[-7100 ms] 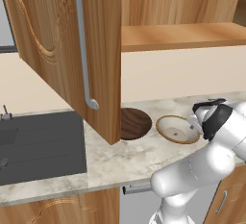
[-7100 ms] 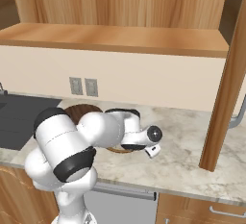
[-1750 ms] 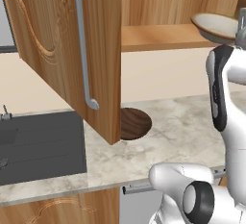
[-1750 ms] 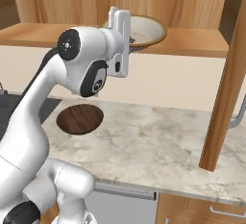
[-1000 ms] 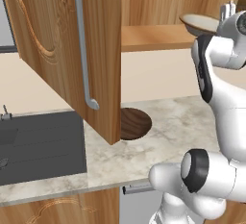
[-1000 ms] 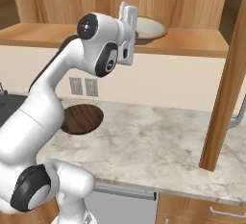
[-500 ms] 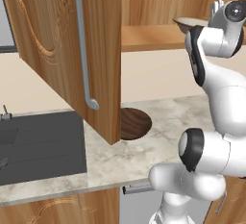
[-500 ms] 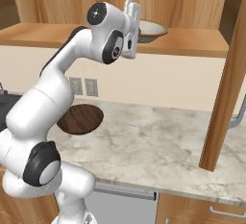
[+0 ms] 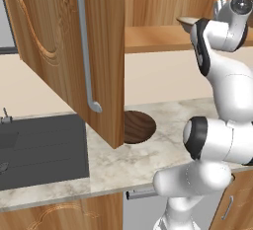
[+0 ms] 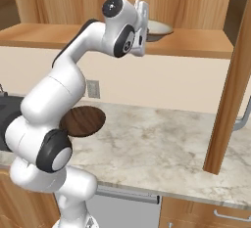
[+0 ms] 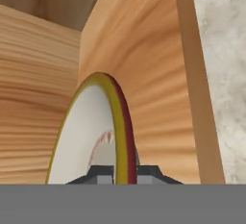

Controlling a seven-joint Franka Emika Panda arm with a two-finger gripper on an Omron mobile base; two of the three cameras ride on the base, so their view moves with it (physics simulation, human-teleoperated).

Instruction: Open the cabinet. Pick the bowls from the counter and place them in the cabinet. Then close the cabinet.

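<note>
The cabinet (image 10: 196, 7) stands open, its left door (image 9: 54, 51) swung out over the counter (image 10: 162, 144). My gripper (image 10: 145, 28) is shut on the rim of the tan bowl (image 10: 159, 30), holding it just above the cabinet shelf (image 10: 198, 44). In the left base view the tan bowl (image 9: 186, 22) pokes out from behind my arm. In the hand view my gripper (image 11: 121, 171) pinches the yellow-edged rim of the tan bowl (image 11: 84, 136), whose pale inside faces left. The dark wooden bowl (image 9: 139, 127) (image 10: 83, 121) sits on the counter below the left door.
A dark sink (image 9: 42, 147) lies in the counter at the left. The right cabinet door (image 10: 230, 90) hangs open at the right, its lower edge well above the counter. Wall outlets (image 10: 92, 89) sit behind my arm. A dishwasher handle (image 9: 141, 193) runs under the counter edge.
My gripper has carried the tan bowl further in over the cabinet shelf. The dark wooden bowl and both doors have stayed put.
</note>
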